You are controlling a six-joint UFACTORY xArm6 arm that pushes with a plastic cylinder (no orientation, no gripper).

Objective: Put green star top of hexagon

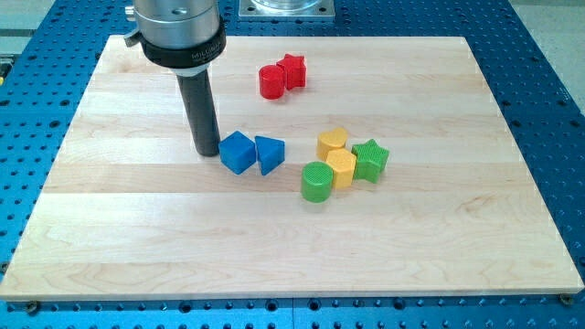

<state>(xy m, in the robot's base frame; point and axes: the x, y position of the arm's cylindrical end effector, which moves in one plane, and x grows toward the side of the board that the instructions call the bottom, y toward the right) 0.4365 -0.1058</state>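
While my tip [207, 152] touches the blue cube [238, 152], the green star [370, 160] sits well right (beside the yellow hexagon [341, 168]).

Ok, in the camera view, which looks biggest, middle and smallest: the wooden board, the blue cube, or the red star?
1. Wooden board, by far the largest.
2. Blue cube.
3. Red star, though it sits farther toward the view's top, so distance may shrink it a little.

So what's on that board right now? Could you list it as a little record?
my tip: just left of blue cube
blue triangle: against the cube's right side
green star: touching yellow hexagon on its right
green cylinder: hexagon's lower left
yellow heart: above hexagon
red cylinder, red star: together, view's top
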